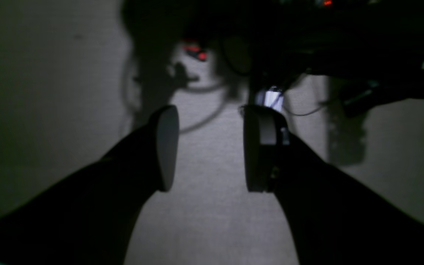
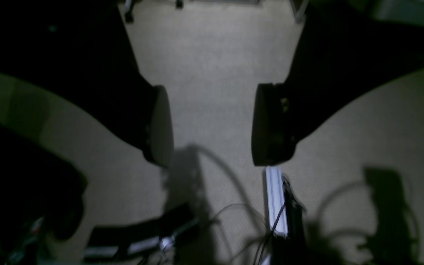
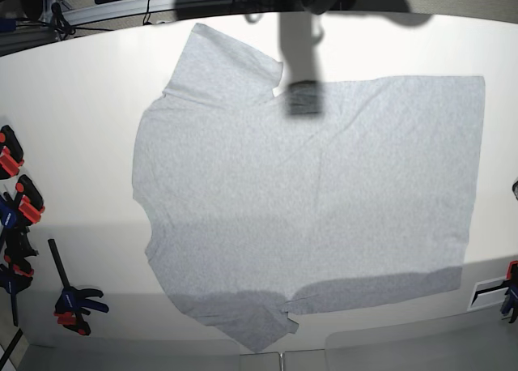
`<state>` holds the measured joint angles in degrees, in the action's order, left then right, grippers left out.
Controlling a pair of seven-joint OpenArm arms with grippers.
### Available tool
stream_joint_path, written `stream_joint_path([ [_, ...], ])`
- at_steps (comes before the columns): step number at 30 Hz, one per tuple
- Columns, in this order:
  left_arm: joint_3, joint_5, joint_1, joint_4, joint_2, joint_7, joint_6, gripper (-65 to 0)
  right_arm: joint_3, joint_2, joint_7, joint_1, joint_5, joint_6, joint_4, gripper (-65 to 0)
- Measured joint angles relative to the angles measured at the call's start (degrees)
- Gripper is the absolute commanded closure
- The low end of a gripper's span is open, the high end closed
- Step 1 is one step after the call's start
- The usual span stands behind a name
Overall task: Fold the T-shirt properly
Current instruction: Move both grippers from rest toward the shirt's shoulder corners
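Observation:
The T-shirt (image 3: 307, 201) lies spread flat on the white table (image 3: 73, 128) in the base view, plain light grey side up, collar to the left and hem to the right. One sleeve points to the far edge, the other to the near edge. No arm shows in the base view. In the left wrist view my left gripper (image 1: 212, 151) is open with nothing between its fingers, over a dim grey textured surface. My right gripper (image 2: 214, 125) is open and empty too, above the same kind of surface. The shirt shows in neither wrist view.
Several red, blue and black clamps (image 3: 20, 201) lie along the table's left edge, and another (image 3: 510, 290) sits at the right edge. Cables and a silver aluminium bar (image 2: 276, 198) lie below the right gripper. A dark shadow (image 3: 303, 100) falls on the shirt's far edge.

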<state>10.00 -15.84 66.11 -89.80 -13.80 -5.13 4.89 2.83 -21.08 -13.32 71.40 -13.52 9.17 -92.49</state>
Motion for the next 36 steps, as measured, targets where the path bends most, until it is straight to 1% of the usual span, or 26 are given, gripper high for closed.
stream_joint_path([
  [2, 2.2, -2.6, 2.7, -5.6, 0.0, -1.8, 0.0, -26.1, 1.8, 0.1, -2.4, 1.6, 0.0, 0.2, -5.7, -32.5],
  [4, 4.1, -3.2, 4.0, -10.4, 0.0, -2.7, 0.0, -26.1, 3.1, 0.2, -4.3, 1.6, -0.1, 0.3, -10.4, -32.5],
  [6, 5.7, -3.4, 3.8, -14.0, 0.0, -3.9, 0.0, -26.0, 3.9, 0.1, -4.7, 0.2, 0.0, 0.2, -13.8, -32.5],
  [9, 7.1, -3.5, 2.7, -18.2, -0.1, -4.0, 0.0, -26.0, 4.0, 0.1, -6.8, -4.2, 0.0, 0.5, -17.5, -32.5],
  [11, 7.3, -3.4, 1.0, -19.9, -0.1, -4.1, 0.0, -26.1, 4.0, 0.2, -10.4, -6.9, -0.3, 1.2, -19.8, -32.4],
  [12, 7.3, -3.4, -0.4, -20.5, -0.1, -4.3, -0.1, -26.0, 4.0, 0.2, -12.2, -8.0, -0.2, 1.8, -20.9, -32.4],
  [14, 7.3, -3.4, -3.7, -21.4, 0.0, -3.9, 0.0, -26.0, 4.0, 0.1, -13.3, -10.1, 0.0, 3.9, -22.9, -32.4],
  [16, 7.3, -3.4, -6.7, -21.9, 0.0, -3.5, 0.0, -26.0, 4.0, 0.1, -13.7, -12.3, 0.0, 6.7, -25.1, -32.4],
  [18, 7.3, -3.3, -9.3, -21.9, 0.0, -3.9, 0.0, -26.1, 4.0, 0.1, -13.8, -14.5, -0.1, 10.3, -26.8, -32.4],
  [20, 7.3, -3.3, -11.6, -21.8, 0.0, -3.8, 0.0, -26.1, 4.0, 0.1, -14.6, -16.2, 0.0, 15.2, -28.4, -32.0],
  [22, 7.3, -3.3, -13.5, -21.8, 0.0, -3.8, 0.2, -26.1, 4.0, -0.2, -16.5, -16.6, 0.1, 21.4, -30.8, -31.8],
  [24, 7.3, -3.4, -14.0, -21.8, 0.3, -3.7, 0.2, -26.1, 4.0, -0.3, -17.5, -16.5, 0.2, 26.7, -32.8, -31.8],
  [26, 7.4, -3.2, -14.0, -21.8, 2.1, -3.7, 0.0, -26.1, 3.9, -0.8, -17.4, -16.9, 0.1, 29.4, -34.2, -31.8],
  [29, 7.3, -3.1, -14.6, -21.8, 5.6, -3.0, 0.2, -26.1, 2.8, -2.3, -17.9, -20.4, 0.1, 29.7, -35.6, -31.8],
  [31, 7.3, -1.7, -15.8, -21.8, 6.8, -3.1, 0.5, -26.1, 1.5, -2.7, -21.1, -23.7, 0.5, 29.6, -35.8, -31.8],
  [34, 7.3, 1.1, -18.7, -21.8, 6.9, -6.8, 0.4, -26.1, -2.2, -2.7, -26.3, -26.9, 1.3, 28.8, -35.8, -31.8],
  [35, 7.3, 1.7, -19.4, -21.8, 6.8, -8.1, 0.5, -26.1, -3.7, -2.7, -27.1, -27.6, 1.4, 28.6, -35.8, -31.8],
  [36, 7.4, 2.8, -20.2, -21.8, 6.6, -9.8, 0.5, -26.1, -5.7, -2.6, -27.5, -28.3, 3.0, 28.6, -35.7, -31.8],
])
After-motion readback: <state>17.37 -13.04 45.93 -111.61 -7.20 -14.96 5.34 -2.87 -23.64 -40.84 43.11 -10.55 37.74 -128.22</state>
